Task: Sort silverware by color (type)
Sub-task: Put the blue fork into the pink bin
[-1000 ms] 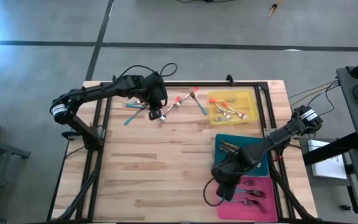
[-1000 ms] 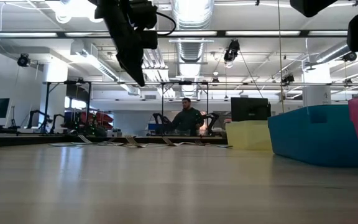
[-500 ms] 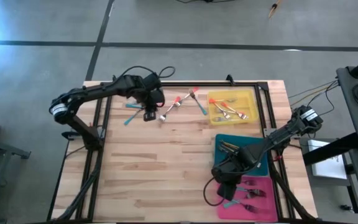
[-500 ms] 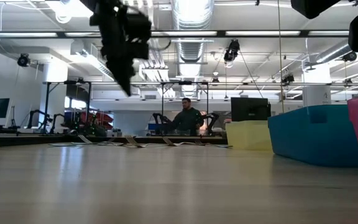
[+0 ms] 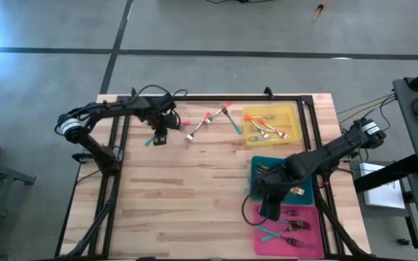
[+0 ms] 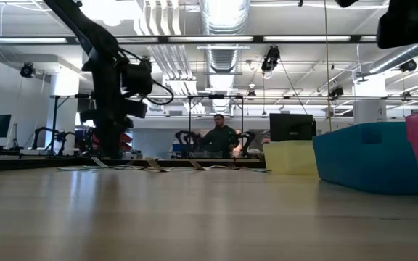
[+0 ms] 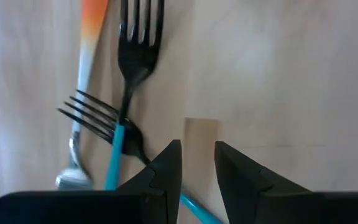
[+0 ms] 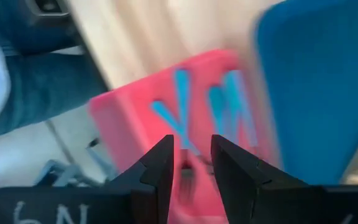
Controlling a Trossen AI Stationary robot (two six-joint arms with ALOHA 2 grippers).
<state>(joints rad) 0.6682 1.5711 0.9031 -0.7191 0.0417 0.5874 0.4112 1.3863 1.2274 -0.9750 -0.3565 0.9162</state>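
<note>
Two teal-handled forks (image 7: 120, 146) lie crossed on the wood at the table's far left, next to an orange-handled utensil (image 7: 87, 43). My left gripper (image 5: 158, 137) points down low over them and is open. Its fingertips (image 7: 197, 158) stand over bare wood just beside the crossed forks, with nothing between them. My right gripper (image 5: 268, 211) hangs open (image 8: 192, 155) above the pink tray (image 5: 315, 245). Teal-handled forks (image 5: 268, 233) lie in that tray. More orange-handled silverware (image 5: 210, 120) lies on the table at the far middle.
A yellow tray (image 5: 271, 109) at the far right holds orange-handled forks. A teal tray (image 5: 255, 162) between it and the pink tray holds gold-toned pieces (image 5: 267, 172). The wood in the table's middle and near left is bare. A person sits in the room beyond the table (image 6: 218, 136).
My left gripper has come down steeply toward the table and gone toward its left edge, from beside the orange-handled pieces to the teal forks, rolling a little. My right gripper has risen slightly toward the far edge. A teal-handled fork now lies in the pink tray's near left corner.
</note>
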